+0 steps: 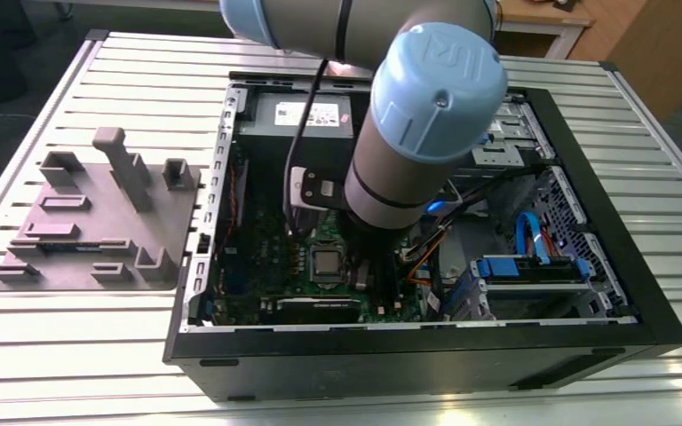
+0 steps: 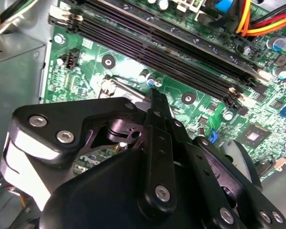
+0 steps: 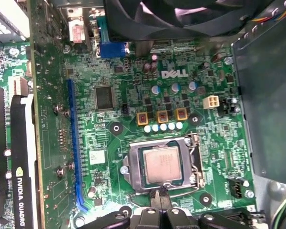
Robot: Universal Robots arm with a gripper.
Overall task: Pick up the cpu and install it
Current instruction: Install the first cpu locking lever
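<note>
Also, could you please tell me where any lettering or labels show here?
motherboard: white logo lettering.
graphics card: white lettering along its edge.
cpu: faint marks, not legible.
grey box: white label, print too small to read.
arm cap: raised emblem.

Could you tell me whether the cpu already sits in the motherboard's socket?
Yes, the first wrist view shows the cpu lying inside the socket frame.
</note>
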